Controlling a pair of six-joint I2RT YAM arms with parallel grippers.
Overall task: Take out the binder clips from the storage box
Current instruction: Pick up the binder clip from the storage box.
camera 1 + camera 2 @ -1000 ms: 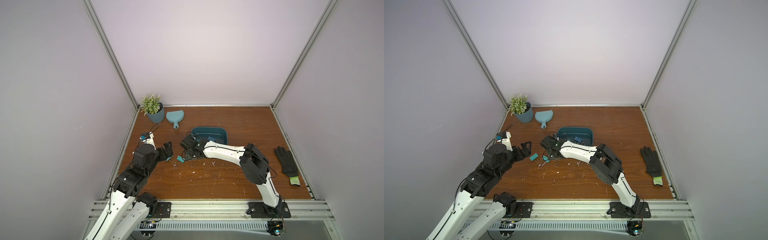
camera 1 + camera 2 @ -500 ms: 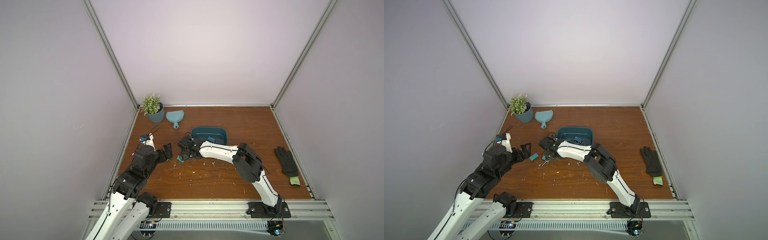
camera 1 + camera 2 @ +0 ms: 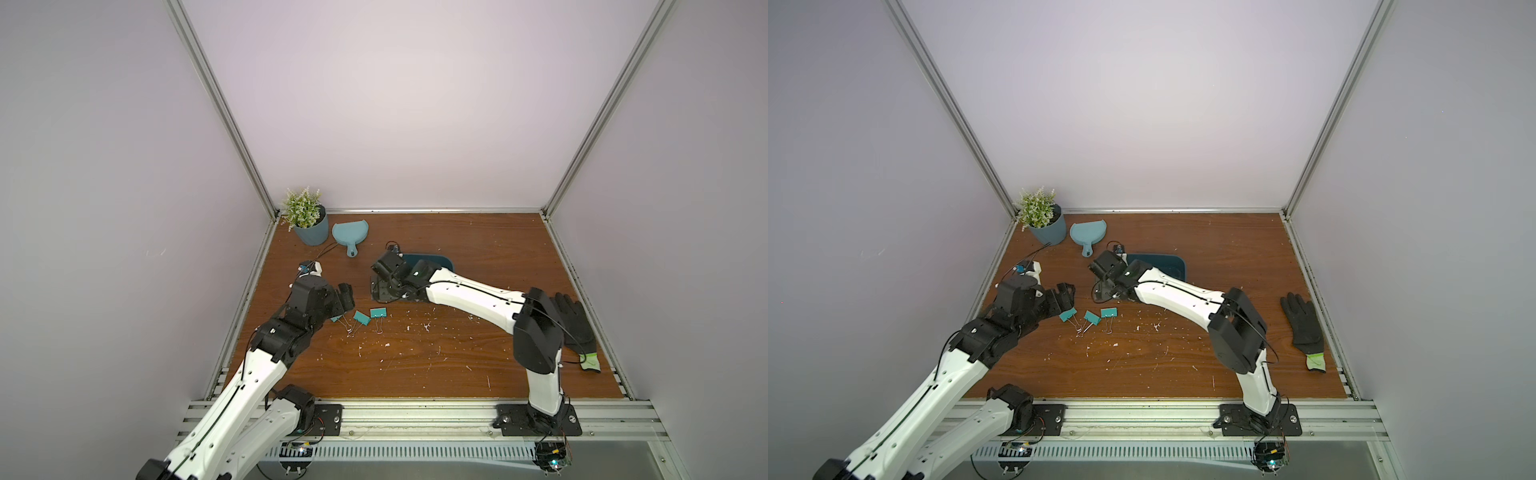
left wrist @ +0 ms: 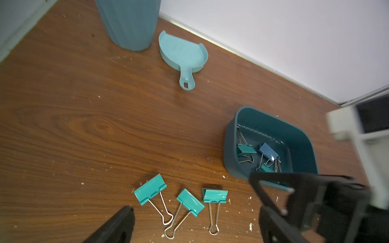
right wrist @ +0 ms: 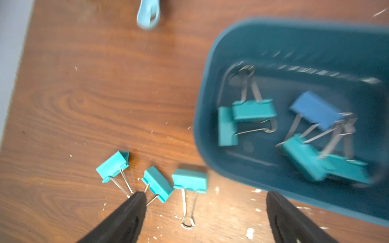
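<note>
Binder clips (image 3: 361, 318) lie three in a row on the surface (image 3: 457, 353) in both top views, between the two arms and near the storage box (image 3: 442, 261). A second ago the right hand (image 3: 384, 291) was down by that row. It has since spread its fingers, let go and drawn back toward the box, so I'd say another clip is out and it is going for the next. The left hand (image 3: 347, 297), fingers apart and empty, hangs just beside the nearest clip. One plant pot (image 3: 311, 235), one dustpan (image 3: 349, 232) and one black glove (image 3: 575, 320) sit well clear.

From the left wrist, the left hand (image 4: 195, 210) is spread, with the three teal clips (image 4: 190, 202) loose on the wood before it. The box (image 4: 231, 134) beyond holds more, a blue clip (image 4: 268, 151) among them.

From the right wrist, blurred, the right hand (image 5: 205, 195) stands wide open, pinching nothing. I count five in the box (image 5: 210, 69): four teal, one blue (image 5: 315, 109). Three out, five to go
</note>
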